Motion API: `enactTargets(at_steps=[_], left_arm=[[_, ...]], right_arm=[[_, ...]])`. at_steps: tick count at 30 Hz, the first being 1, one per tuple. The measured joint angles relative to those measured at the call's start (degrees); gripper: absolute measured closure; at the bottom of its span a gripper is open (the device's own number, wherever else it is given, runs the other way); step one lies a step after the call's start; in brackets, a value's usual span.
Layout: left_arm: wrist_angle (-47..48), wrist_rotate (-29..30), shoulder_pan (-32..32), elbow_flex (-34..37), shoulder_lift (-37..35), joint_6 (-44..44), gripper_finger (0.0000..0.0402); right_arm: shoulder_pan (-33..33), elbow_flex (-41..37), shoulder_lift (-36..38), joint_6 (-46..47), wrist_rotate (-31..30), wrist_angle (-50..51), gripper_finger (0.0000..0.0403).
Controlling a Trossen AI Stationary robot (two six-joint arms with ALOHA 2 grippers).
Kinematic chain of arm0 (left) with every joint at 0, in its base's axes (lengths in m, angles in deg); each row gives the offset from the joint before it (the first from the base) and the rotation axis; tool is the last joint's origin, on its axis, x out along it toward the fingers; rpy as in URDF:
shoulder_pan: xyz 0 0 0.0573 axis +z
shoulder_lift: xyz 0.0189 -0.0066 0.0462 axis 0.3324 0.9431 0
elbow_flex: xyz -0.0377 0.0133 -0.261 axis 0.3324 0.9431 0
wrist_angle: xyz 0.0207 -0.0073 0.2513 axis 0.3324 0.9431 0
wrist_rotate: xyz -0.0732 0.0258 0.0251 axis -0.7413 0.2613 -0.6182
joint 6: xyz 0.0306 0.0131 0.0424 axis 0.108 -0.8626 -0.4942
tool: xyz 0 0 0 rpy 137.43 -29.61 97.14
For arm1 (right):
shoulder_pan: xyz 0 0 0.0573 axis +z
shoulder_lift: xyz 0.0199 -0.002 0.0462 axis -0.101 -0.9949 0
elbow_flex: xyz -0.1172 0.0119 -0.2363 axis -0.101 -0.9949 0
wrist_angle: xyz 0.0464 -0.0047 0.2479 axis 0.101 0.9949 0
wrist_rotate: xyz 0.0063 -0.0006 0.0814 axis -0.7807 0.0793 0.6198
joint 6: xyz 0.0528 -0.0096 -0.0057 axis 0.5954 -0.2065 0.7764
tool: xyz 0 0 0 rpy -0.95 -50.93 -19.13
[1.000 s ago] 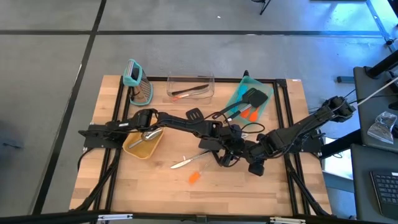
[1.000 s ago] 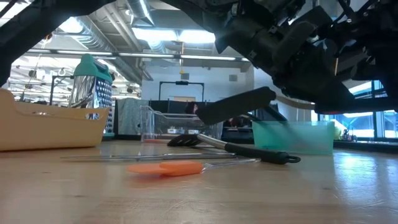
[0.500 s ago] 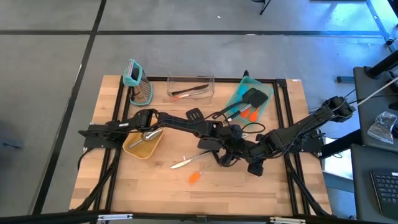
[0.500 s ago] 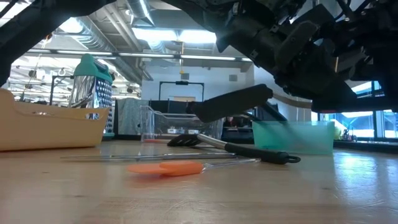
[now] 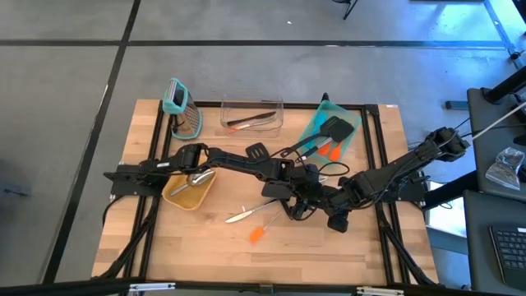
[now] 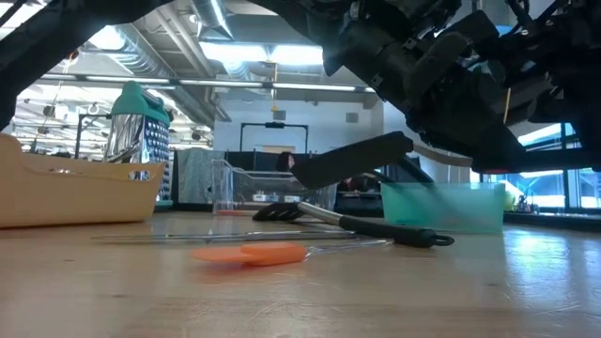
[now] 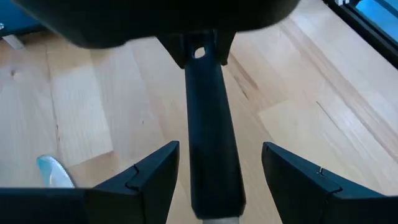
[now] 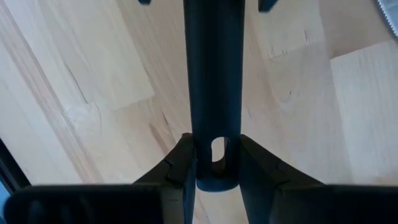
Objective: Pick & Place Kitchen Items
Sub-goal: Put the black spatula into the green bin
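Observation:
A utensil with a long black handle (image 6: pixel 352 158) hangs tilted above the middle of the table. My right gripper (image 8: pixel 216 146) is shut on it there (image 5: pixel 330 210). My left gripper (image 7: pixel 221 155) reaches in from the table's left (image 5: pixel 304 200) and is open. Its two fingers stand on either side of the handle (image 7: pixel 211 137), with a gap on each side. The utensil's working end shows under the arms. An orange spatula (image 5: pixel 257 234) and a thin metal piece (image 5: pixel 242 215) lie flat on the table nearer the front edge. My right gripper pinches the handle's end with the hanging hole (image 8: pixel 216 149) between its two fingers, one on each side. The fingers come from above and point down. The handle reaches away from them toward my left gripper, lifted clear of the table and tilted.
A tan bin (image 5: pixel 177 196) holding a silver scoop stands at the left. At the back are a grater (image 5: pixel 182 107), a clear box (image 5: pixel 251 105) and a teal tray (image 5: pixel 316 123) with turners. A black turner (image 6: pixel 376 228) lies behind the orange spatula (image 6: pixel 249 253).

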Motion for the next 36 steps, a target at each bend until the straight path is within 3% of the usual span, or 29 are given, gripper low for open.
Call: enactTargets(at_steps=[6, 12, 16, 19, 24, 30, 36], left_arm=[[2.3, 0.1, 0.0, -0.1, -0.1, -0.7, 0.0176], [13.5, 2.5, -0.3, 1.0, 0.7, -2.7, 0.0176], [12.7, 3.5, -0.5, 2.5, 0.7, -2.6, 0.0179], [12.9, 3.8, -0.9, 2.5, 0.7, -2.4, 0.0214], [12.4, 4.0, -0.8, 2.5, 0.6, -3.2, 0.0371], [13.0, 7.0, -1.1, 2.7, -1.2, -2.3, 0.0372], [16.2, 8.6, -2.0, 3.0, -4.5, -1.0, 0.0373]], right_arm=[[0.0, 0.0, 0.0, 0.0, 1.0, 0.2, 0.0316], [0.1, 0.8, 0.7, 0.2, -1.7, -1.6, 0.0317], [0.2, 2.7, 0.6, -0.3, -1.6, 0.2, 0.0318], [0.3, 3.9, 0.6, -0.7, -1.8, 0.9, 0.0318], [0.3, 4.2, 0.5, -1.0, -1.5, 1.5, 0.0318], [0.3, 4.3, 0.5, -1.4, -1.4, 1.3, 0.0313], [0.7, 7.0, 0.7, -5.2, -0.1, 2.6, 0.0253]])
